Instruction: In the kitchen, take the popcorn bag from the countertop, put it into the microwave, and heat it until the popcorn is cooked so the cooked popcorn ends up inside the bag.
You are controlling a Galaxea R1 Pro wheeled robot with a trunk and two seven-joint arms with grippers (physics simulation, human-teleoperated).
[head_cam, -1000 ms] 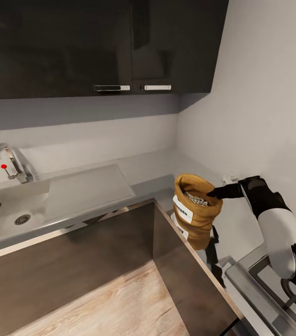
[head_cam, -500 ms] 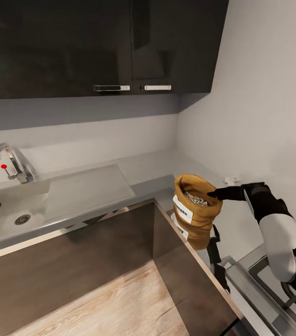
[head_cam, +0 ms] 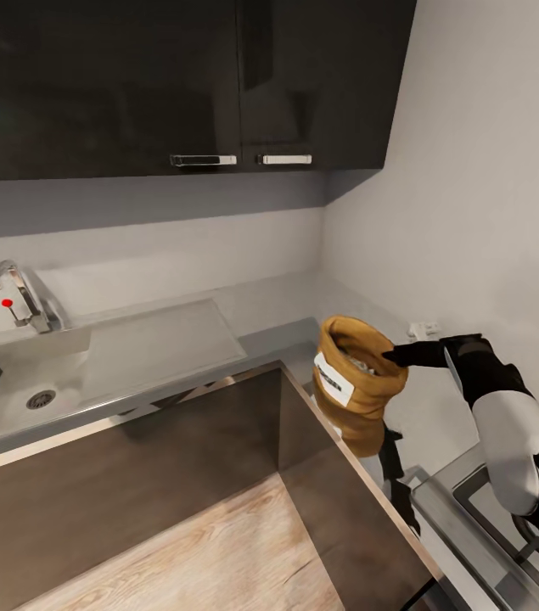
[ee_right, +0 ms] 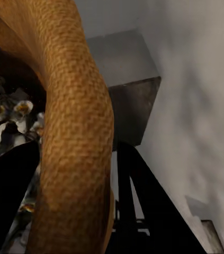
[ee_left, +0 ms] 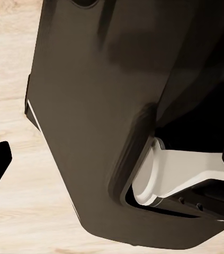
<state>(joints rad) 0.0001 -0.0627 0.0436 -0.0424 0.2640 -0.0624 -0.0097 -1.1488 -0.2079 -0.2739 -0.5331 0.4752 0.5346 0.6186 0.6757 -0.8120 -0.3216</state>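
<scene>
Gripping the bag's [head_cam: 356,380] rolled rim, the right hand [head_cam: 395,356] has one finger inside the mouth and one outside. Bag tilts toward the sink side, lifted just clear of the grey counter [head_cam: 439,407], its reflection beneath. Popcorn [head_cam: 362,360] lies inside, below the rim. Left hand's state: empty. Farther off, sink [head_cam: 31,382] and faucet [head_cam: 23,297]; dark cabinets [head_cam: 176,85] above.
</scene>
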